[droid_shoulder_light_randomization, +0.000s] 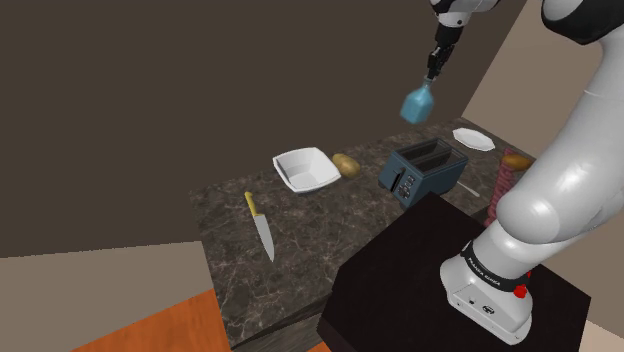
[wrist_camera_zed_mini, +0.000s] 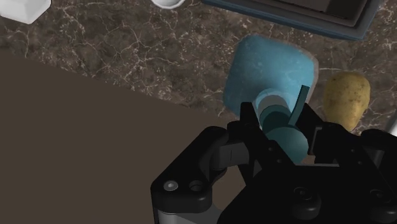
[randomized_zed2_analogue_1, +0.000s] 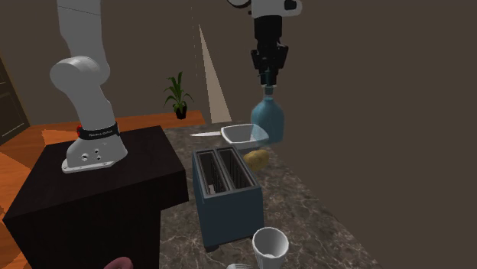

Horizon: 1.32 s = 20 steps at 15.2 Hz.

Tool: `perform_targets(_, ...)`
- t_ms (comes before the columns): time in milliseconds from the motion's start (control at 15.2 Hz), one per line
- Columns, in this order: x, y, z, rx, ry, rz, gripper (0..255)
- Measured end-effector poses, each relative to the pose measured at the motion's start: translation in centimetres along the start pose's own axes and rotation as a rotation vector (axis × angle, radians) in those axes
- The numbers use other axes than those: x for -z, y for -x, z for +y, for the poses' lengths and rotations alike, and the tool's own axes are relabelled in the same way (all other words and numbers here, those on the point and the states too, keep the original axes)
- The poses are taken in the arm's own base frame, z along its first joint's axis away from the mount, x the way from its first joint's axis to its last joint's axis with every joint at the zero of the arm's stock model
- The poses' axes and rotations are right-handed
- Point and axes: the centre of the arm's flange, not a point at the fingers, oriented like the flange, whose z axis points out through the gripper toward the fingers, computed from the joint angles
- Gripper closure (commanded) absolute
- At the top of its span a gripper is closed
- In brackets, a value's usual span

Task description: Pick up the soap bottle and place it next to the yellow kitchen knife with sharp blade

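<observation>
The black gripper is pinching the neck of the blue soap bottle, one finger on each side just under the pump head, and the bottle hangs below it in the air, clear of the dark marbled counter. In the shoulder view the bottle sits at about twelve o'clock from the dark blue two-slot toaster, well above it. In the wrist view the bottle's body lies over bare counter, with the toaster's edge beyond it and a potato just beside it. In the shoulder view that potato rests at three o'clock from a white square bowl, close against its rim, and the toaster stands further along at three o'clock. A white plate lies at one o'clock from the toaster. The knife lies flat at about seven o'clock from the bowl, apart from it, yellow handle pointing to eleven o'clock and blade tip to five o'clock; it is well apart from the bottle. The black stand fills the counter's five o'clock corner. In the second exterior view a white cup stands at five o'clock from the toaster
</observation>
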Motion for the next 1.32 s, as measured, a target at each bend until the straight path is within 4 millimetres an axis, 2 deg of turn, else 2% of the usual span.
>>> perform_targets(198, 1.4, 0.0, 0.1, 0.000, 0.000, 0.000, 255)
perform_targets(396, 2.3, -0.1, -2.5, 0.000, 0.000, 0.000, 255)
perform_targets(1320, 4.4, -1.4, -20.8, 0.002, -0.001, 0.000, 255)
